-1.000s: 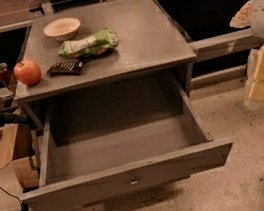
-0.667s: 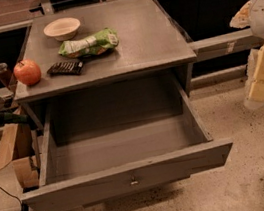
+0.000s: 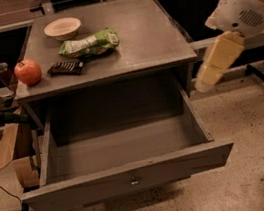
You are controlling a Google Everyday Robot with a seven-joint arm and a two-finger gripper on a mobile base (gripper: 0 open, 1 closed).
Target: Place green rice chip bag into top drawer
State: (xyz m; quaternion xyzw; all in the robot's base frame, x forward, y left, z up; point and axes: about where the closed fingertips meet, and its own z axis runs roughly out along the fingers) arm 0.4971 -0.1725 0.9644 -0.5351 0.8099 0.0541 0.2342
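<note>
green rice chip bag (image 3: 89, 44) on table (image 3: 150, 33) — gripper (image 3: 211, 69) far right

Right of the table (image 3: 156, 42) hangs the gripper (image 3: 215, 63), the open drawer (image 3: 130, 180) free at its lower left, while bowl (image 3: 62, 28), apple (image 3: 28, 72) and bar (image 3: 66, 67) crowd the bag (image 3: 89, 43).

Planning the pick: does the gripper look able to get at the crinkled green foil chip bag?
Probably yes: the gripper hangs beside the grey table; only bare tabletop separates it from the crinkled green chip bag.
</note>
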